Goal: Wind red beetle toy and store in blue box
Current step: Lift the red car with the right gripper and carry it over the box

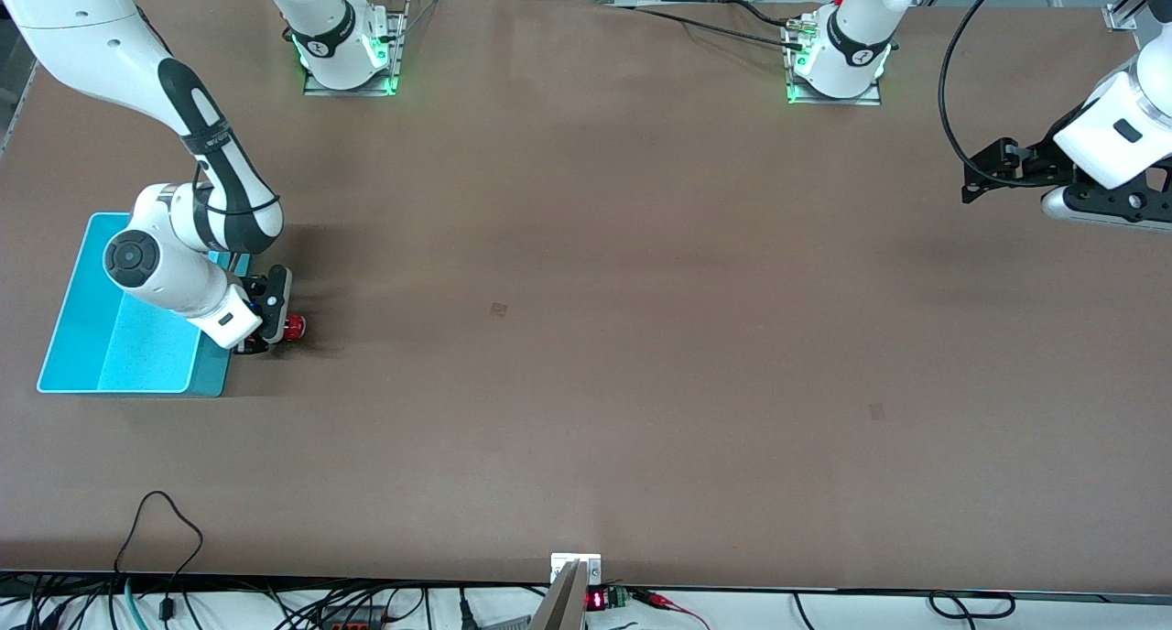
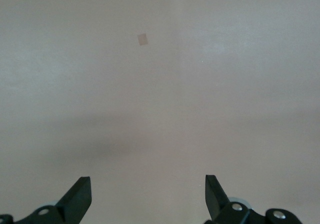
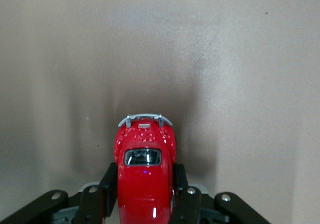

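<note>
The brown surface [image 1: 586, 337] spans the whole front view, with two small paler patches on it. At the right arm's end sits the blue box [image 1: 92, 355] — a light cyan bin with tapered walls and a thin pale rim; the part of its inside that shows holds nothing, though the right arm's wrist covers one corner.

The right arm reaches down just beside the box, on the side toward the left arm's end. Lettering on its dark forearm band is too small to read. The right claw [image 1: 275, 330] is low over the surface, clamped on the red beetle toy [image 3: 144, 176]; in the right wrist view the black fingers [image 3: 107, 184] press both flanks of the glossy body, and the silvery bumper points away from the wrist. The toy is outside the box, close to its wall.

The left arm waits raised at its own end, the left claw [image 2: 148, 196] spread wide over bare surface, holding nothing.
</note>
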Robot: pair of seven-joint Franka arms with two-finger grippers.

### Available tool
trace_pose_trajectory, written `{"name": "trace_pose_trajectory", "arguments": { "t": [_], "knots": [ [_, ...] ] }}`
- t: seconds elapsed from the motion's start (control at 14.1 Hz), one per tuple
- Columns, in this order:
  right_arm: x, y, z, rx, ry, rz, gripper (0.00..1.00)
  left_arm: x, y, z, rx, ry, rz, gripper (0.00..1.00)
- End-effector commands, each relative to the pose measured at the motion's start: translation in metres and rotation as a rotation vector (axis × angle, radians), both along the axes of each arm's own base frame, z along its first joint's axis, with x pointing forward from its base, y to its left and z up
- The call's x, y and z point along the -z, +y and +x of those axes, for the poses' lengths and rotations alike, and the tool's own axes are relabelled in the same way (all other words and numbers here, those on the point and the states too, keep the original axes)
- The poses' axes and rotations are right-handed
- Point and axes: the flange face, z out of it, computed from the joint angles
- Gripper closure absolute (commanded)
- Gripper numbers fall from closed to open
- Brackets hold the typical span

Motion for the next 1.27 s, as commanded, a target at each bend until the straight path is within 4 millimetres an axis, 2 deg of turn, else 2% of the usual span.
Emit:
{"name": "trace_pose_trajectory", "arguments": {
  "t": [0.0, 0.14, 0.28, 0.57, 0.71, 0.92, 0.99, 1.2],
  "knots": [
    [-0.004, 0.007, 0.003, 0.004, -0.011, 0.006, 1.0, -0.007, -0.003, -0.002, -0.002, 0.002, -0.018, 0.0],
    [-0.019, 0.023, 0.011, -0.008, -0.04, 0.015, 1.0, -0.008, -0.003, -0.002, -0.002, 0.001, -0.018, 0.0],
    [-0.047, 0.037, 0.018, 0.054, -0.08, 0.043, 1.0, -0.008, -0.003, -0.002, -0.002, 0.001, -0.018, 0.0],
    [-0.101, 0.052, 0.019, 0.303, -0.107, 0.047, 1.0, -0.008, -0.003, -0.002, -0.002, 0.001, -0.018, 0.0],
    [-0.134, 0.046, 0.019, 0.384, -0.118, 0.042, 1.0, -0.008, -0.003, -0.002, -0.002, 0.001, -0.018, 0.0],
    [-0.175, 0.009, 0.022, 0.577, -0.144, 0.021, 1.0, -0.008, -0.003, -0.002, -0.002, 0.001, -0.018, 0.0],
    [-0.184, -0.007, 0.021, 0.633, -0.16, 0.016, 1.0, -0.008, -0.003, -0.002, -0.002, 0.001, -0.018, 0.0],
    [-0.201, -0.072, 0.007, 0.967, -0.191, -0.002, 1.0, -0.008, -0.003, -0.002, -0.002, 0.001, -0.018, 0.0]
  ]
}}
